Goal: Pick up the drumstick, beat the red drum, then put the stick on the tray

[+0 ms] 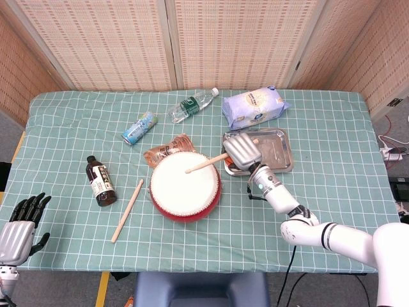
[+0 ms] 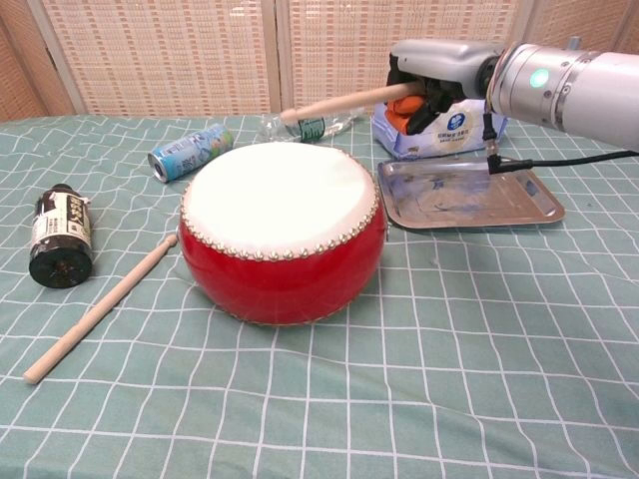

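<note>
Now beating: right hand (image 2: 429, 85) clamped on stick (image 2: 344, 102), raised over drum (image 2: 283, 232). Next, swing down, then tray (image 2: 469, 195) below hand.

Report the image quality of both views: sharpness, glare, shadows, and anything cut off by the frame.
Head view: even, soft lighting, all sharp; the left robot hand is cropped at the lower left corner. Chest view: the red drum is sharp, with a soft shadow under it; the tray shows mild reflections, no harsh glare; the right robot hand holding the drumstick looks crisp, without motion blur.
</note>
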Tool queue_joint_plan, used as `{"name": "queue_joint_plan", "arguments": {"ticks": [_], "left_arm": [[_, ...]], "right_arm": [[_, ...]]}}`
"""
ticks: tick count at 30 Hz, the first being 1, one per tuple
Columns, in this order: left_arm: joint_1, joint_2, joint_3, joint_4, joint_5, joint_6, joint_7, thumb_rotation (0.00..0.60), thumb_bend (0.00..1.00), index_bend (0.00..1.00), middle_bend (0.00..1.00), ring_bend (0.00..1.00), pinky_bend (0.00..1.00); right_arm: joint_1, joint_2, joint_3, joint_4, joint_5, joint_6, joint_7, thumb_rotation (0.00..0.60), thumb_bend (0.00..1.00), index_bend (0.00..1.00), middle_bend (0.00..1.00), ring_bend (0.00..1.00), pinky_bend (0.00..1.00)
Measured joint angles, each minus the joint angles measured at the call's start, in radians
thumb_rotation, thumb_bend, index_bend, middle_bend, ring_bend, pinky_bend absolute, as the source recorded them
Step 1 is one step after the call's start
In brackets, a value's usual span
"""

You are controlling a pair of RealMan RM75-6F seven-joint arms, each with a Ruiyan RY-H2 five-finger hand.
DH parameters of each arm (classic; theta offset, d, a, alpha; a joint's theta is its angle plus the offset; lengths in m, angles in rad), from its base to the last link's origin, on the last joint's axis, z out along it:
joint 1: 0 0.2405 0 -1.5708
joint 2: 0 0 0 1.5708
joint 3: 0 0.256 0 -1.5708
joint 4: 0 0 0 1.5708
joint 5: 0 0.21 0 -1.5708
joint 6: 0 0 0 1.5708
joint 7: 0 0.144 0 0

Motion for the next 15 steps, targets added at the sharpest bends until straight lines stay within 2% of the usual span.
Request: {"name": "queue_joint_plan", "arguments": {"ticks": [3, 7, 11, 15], "left_arm": [[0.000, 0.000, 0.000, -0.001, 0.000, -0.001, 0.001, 0.600, 0.28, 0.04, 0.00, 0.00, 0.05], [0.000, 0.000, 0.002, 0.001, 0.000, -0.001, 0.000, 0.600, 0.28, 0.04, 0.00, 0.00, 0.05], [0.002, -0.002, 0.000, 0.005, -0.004, 0.000, -0.004, 0.600, 0.28, 0.04, 0.00, 0.00, 0.05], [0.000, -0.003, 0.001, 0.007, -0.001, -0.002, -0.003, 0.600, 0.28, 0.04, 0.00, 0.00, 0.05]], "right_arm": [[-0.006, 0.005, 0.006, 0.001, -0.032, 0.000, 0.136, 0.600, 0.98, 1.00, 1.00, 1.00, 0.98], [-0.001, 0.007, -0.005, 0.014, -0.055, -0.019, 0.164, 0.600, 0.98, 1.00, 1.00, 1.00, 0.98], [0.015, 0.006, -0.028, 0.032, -0.040, -0.055, 0.027, 0.600, 0.98, 1.00, 1.00, 1.00, 0.98], [0.038, 0.000, -0.059, 0.048, 0.025, -0.088, -0.227, 0.600, 0.98, 1.00, 1.00, 1.00, 0.98]]}}
